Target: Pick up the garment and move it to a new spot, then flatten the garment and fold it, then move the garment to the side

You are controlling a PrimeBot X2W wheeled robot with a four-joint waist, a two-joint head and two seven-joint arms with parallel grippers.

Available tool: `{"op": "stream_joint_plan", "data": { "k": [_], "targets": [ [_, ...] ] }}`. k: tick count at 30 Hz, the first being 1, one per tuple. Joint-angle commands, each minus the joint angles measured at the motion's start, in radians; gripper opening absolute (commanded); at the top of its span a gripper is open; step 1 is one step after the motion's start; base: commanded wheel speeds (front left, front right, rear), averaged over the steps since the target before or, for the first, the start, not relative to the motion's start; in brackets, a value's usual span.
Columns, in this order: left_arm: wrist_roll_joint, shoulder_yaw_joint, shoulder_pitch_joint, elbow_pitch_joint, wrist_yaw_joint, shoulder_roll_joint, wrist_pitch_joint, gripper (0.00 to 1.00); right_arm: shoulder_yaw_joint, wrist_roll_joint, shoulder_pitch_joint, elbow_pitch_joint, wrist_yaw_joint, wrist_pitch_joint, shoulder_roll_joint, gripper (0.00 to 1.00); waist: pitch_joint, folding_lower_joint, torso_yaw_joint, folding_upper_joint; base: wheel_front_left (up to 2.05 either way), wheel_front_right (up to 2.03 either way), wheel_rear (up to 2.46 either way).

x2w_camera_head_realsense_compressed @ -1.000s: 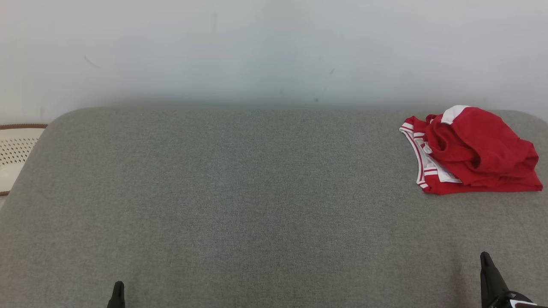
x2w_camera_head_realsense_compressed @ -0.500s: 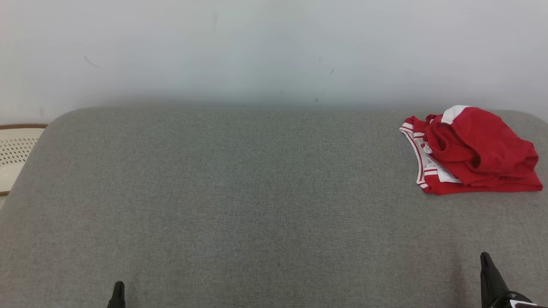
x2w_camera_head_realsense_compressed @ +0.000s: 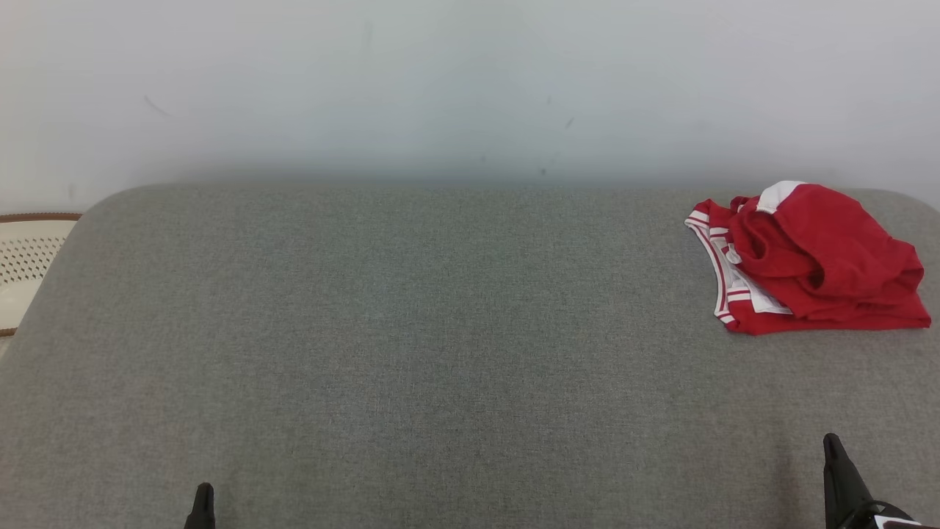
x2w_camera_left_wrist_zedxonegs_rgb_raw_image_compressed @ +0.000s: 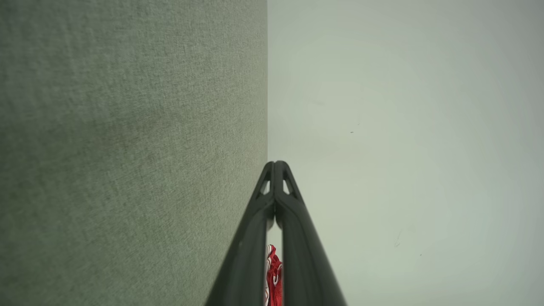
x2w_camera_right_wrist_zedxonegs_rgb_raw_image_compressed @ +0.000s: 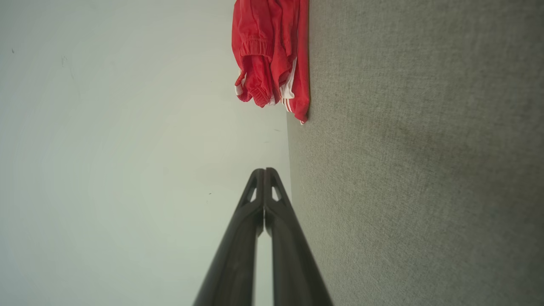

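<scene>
The garment (x2w_camera_head_realsense_compressed: 815, 261) is a red piece with white stripes, lying crumpled at the far right of the grey upholstered surface (x2w_camera_head_realsense_compressed: 440, 330). It also appears at the top of the right wrist view as a bunched garment (x2w_camera_right_wrist_zedxonegs_rgb_raw_image_compressed: 274, 55), and as a sliver of garment (x2w_camera_left_wrist_zedxonegs_rgb_raw_image_compressed: 274, 276) between the left fingers' bases. My left gripper (x2w_camera_head_realsense_compressed: 201, 503) pokes up at the lower left, shut and empty, its tips pressed together (x2w_camera_left_wrist_zedxonegs_rgb_raw_image_compressed: 276, 163). Well short of the cloth, at the lower right, my right gripper (x2w_camera_head_realsense_compressed: 833, 448) is shut too, tips touching (x2w_camera_right_wrist_zedxonegs_rgb_raw_image_compressed: 264, 171).
A pale wall (x2w_camera_head_realsense_compressed: 470, 88) rises right behind the grey surface. A cream perforated basket (x2w_camera_head_realsense_compressed: 26, 264) with a brown rim stands off the left edge. The surface's far corners are rounded.
</scene>
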Motion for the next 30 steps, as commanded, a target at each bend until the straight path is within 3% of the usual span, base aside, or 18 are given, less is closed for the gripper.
{"op": "stream_joint_plan", "data": {
  "k": [1,30],
  "targets": [
    [0.006,0.005,-0.007,0.003,-0.004,0.002,0.004,0.0,-0.003,-0.008,-0.007,-0.001,0.0,0.001,0.003,0.0,0.0,0.0,0.0,0.0,0.0,0.0,0.0],
    [0.012,0.008,-0.008,0.003,-0.004,-0.002,0.007,0.0,-0.01,-0.014,-0.008,0.0,0.0,0.01,0.008,0.0,0.0,0.0,0.0,0.0,0.0,0.0,0.0]
  ]
}}
